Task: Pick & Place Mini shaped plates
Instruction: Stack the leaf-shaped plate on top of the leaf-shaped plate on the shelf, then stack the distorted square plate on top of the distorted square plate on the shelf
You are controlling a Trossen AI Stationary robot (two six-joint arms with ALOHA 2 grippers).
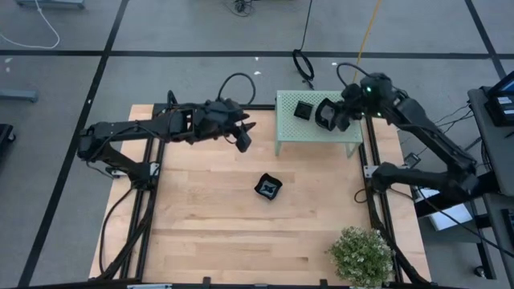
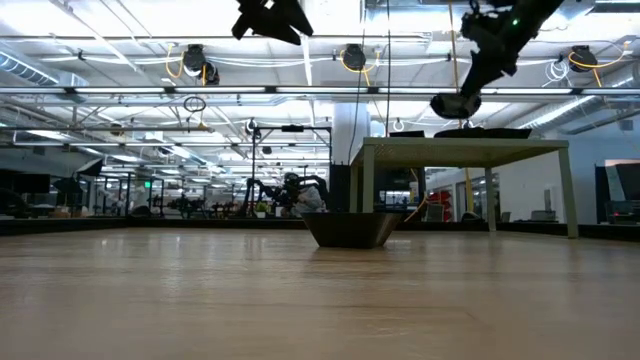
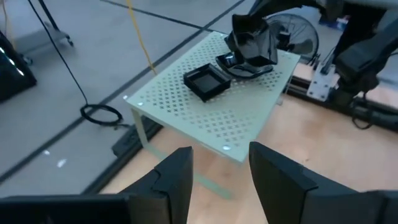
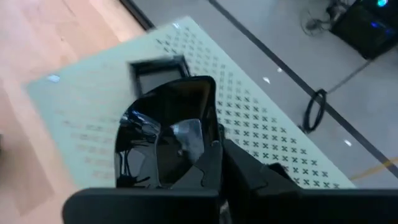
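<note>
Right jaws (image 1: pixel 328 115) clamp black plate (image 4: pixel 168 134) above perforated box (image 1: pixel 347 133).

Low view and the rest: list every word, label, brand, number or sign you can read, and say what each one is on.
None can be read in any view.
The black plates, one in the right hand, two on the pale green perforated stand and one on the wooden table: no markings.
Green stand: only a hole pattern.
Screen at the high view's right edge: lit, too small to read.
Room behind, low view: no legible signs.
</note>
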